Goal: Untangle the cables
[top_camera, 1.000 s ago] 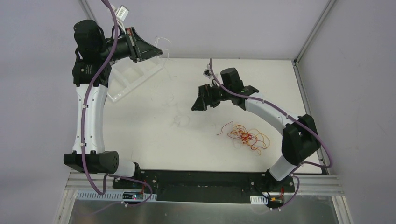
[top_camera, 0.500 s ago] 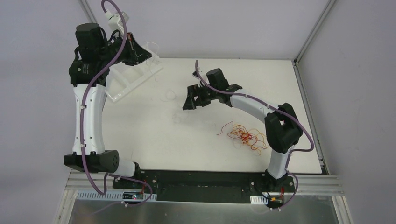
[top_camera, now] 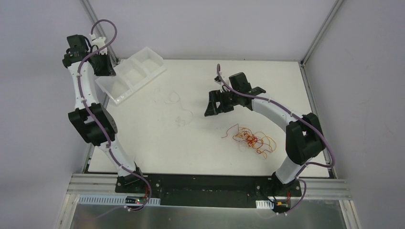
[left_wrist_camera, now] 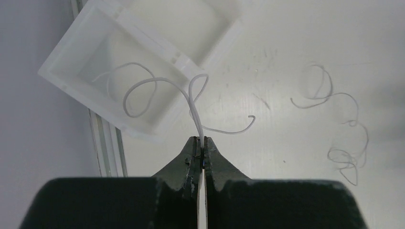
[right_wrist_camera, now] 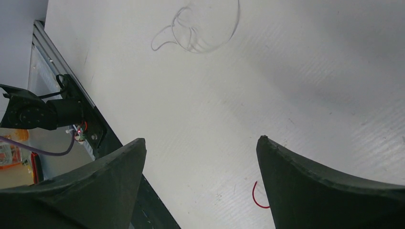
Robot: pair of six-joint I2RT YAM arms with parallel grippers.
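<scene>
The cables point(top_camera: 250, 139) lie as a red, orange and yellow tangle on the white table, right of centre. My right gripper point(top_camera: 212, 105) hovers up and left of the tangle, open and empty. In the right wrist view, one red cable end point(right_wrist_camera: 258, 198) shows beside the right finger point(right_wrist_camera: 305, 181). My left gripper point(left_wrist_camera: 201, 139) is shut on a thin white wire point(left_wrist_camera: 157, 82). That wire curls out over a compartment of the white tray point(left_wrist_camera: 71, 57). From above, the left gripper point(top_camera: 107, 70) sits at the tray's left end.
The white tray point(top_camera: 143, 59) with compartments stands at the back left. Thin pale wire loops point(top_camera: 177, 109) lie on the table between the arms, the pale loops point(left_wrist_camera: 341, 119) also showing in the left wrist view. A metal rail point(top_camera: 313, 38) edges the back right.
My left arm has folded and swung left, carrying its gripper from the tray's right end to its left end. The right gripper slid left, then came back right. The tangle has not moved.
</scene>
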